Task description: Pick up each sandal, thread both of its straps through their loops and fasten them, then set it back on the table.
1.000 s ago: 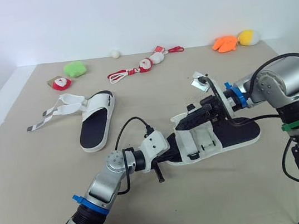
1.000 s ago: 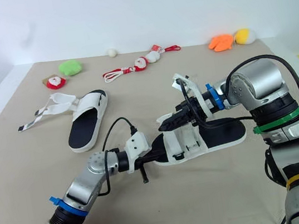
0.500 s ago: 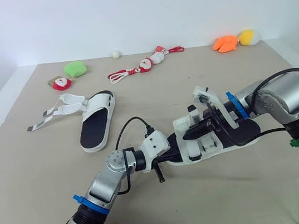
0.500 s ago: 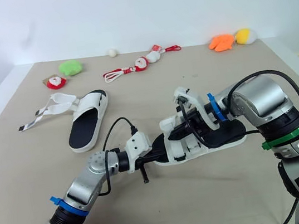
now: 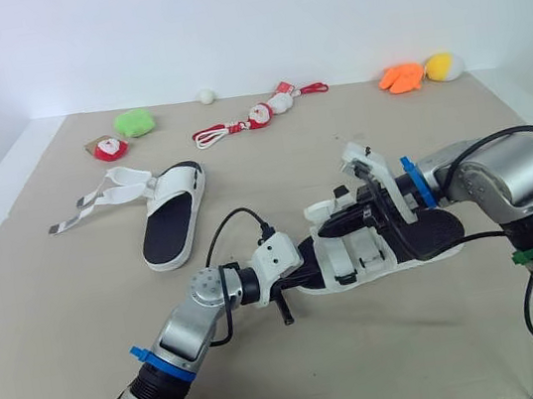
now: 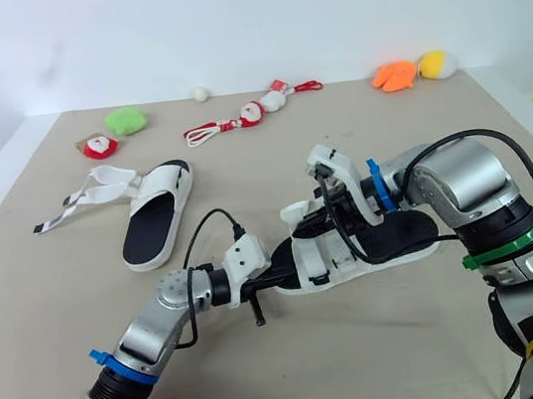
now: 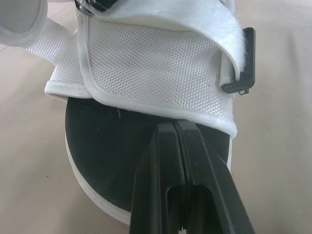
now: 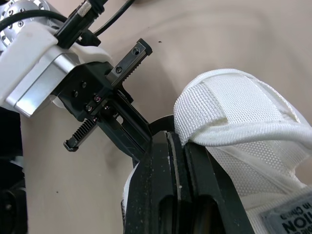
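Where the table (image 5: 59,291) spreads before the robot, the near sandal (image 5: 432,235) lies mid-table, long axis crosswise, toe towards the robot's left. The far sandal (image 5: 171,219) lies well apart at far left, its straps loose. The left gripper (image 5: 302,257), fingers closed together, rests on the near sandal's toe. The right gripper (image 5: 321,213) reaches in from the heel side, fingers closed beside the front strap (image 8: 219,105); whether it pinches the strap cannot be told.
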